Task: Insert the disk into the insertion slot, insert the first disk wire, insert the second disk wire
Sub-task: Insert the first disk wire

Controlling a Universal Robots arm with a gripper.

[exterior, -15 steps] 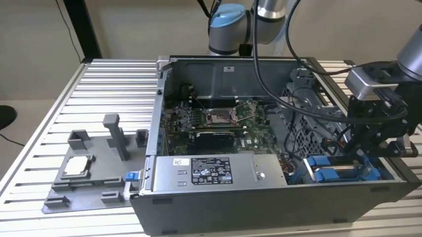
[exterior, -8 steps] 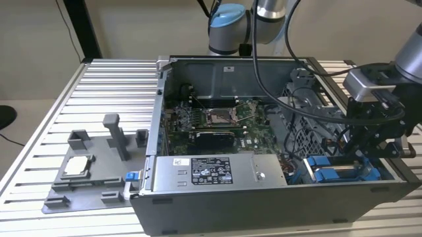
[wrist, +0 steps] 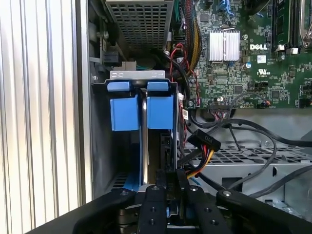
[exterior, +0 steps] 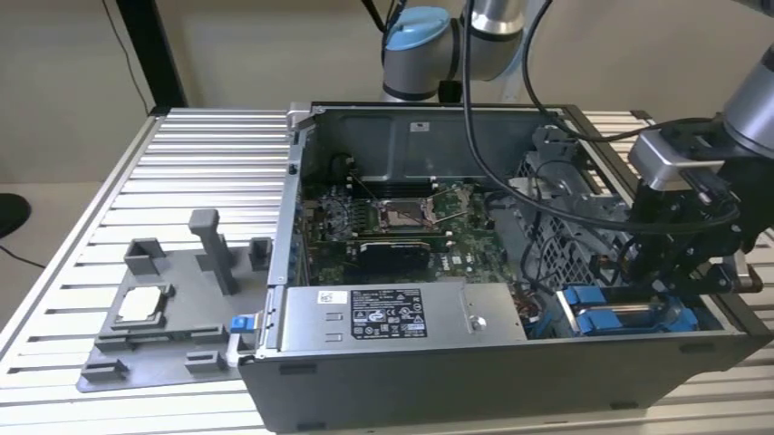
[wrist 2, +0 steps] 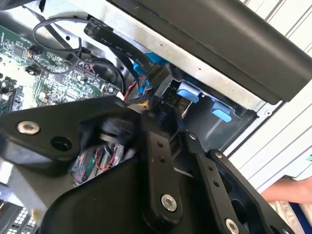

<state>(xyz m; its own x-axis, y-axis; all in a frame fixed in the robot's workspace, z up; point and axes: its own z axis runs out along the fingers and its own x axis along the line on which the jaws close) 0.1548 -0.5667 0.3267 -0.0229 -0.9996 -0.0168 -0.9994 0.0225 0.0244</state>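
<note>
A ribbed aluminium desk (exterior: 181, 154) carries an open computer case (exterior: 484, 399). At its near corner, on the exterior view's right, the disk (wrist: 160, 111) sits in its slot, blue frame showing. The gripper (wrist: 168, 178) hangs over it, fingers seemingly clamped on the first disk wire (wrist: 199, 167) connector; seating it calls for a straight, aligned push.

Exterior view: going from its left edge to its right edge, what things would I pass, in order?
Silver chip → grey upright post → labelled power supply → blue disk frames.
</note>
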